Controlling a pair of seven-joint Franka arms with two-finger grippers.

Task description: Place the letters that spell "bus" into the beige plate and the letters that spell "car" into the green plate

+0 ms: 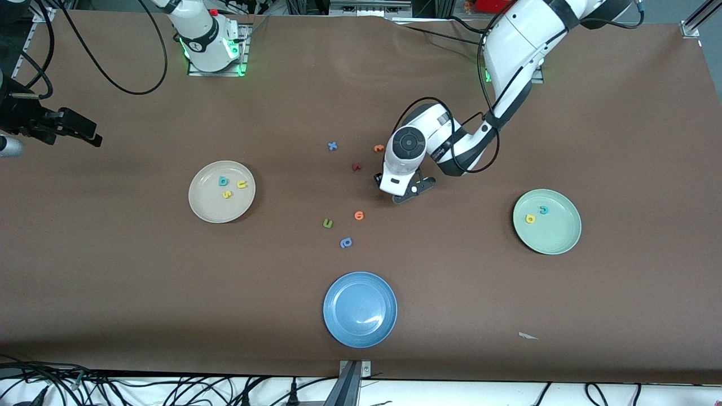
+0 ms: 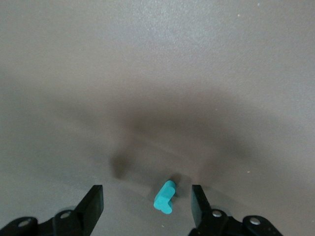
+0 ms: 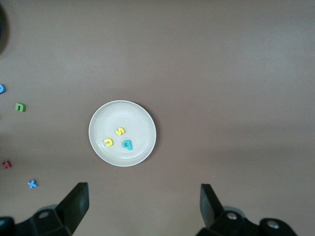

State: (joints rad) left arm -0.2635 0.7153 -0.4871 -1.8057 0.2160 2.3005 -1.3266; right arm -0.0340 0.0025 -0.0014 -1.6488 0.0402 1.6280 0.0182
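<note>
My left gripper (image 1: 401, 192) is down at the table's middle, open, and the teal r (image 2: 165, 196) lies flat between its fingers (image 2: 93, 204), touching neither. The arm's hand hides that letter in the front view. The green plate (image 1: 561, 239), toward the left arm's end, holds a teal c (image 1: 544, 210) and a yellow a (image 1: 530, 219). The beige plate (image 1: 211, 208), toward the right arm's end, holds a teal b (image 1: 224, 181), a yellow u (image 1: 242, 184) and a yellow s (image 1: 227, 194). My right gripper (image 3: 142, 191) waits high above the table near that plate (image 3: 142, 123), open and empty.
A blue plate (image 1: 360, 309) sits near the front edge. Loose letters lie round the left gripper: a blue x (image 1: 332, 146), an orange one (image 1: 379, 148), a dark red one (image 1: 356, 167), another orange (image 1: 359, 215), a green one (image 1: 328, 224), a blue round one (image 1: 346, 242).
</note>
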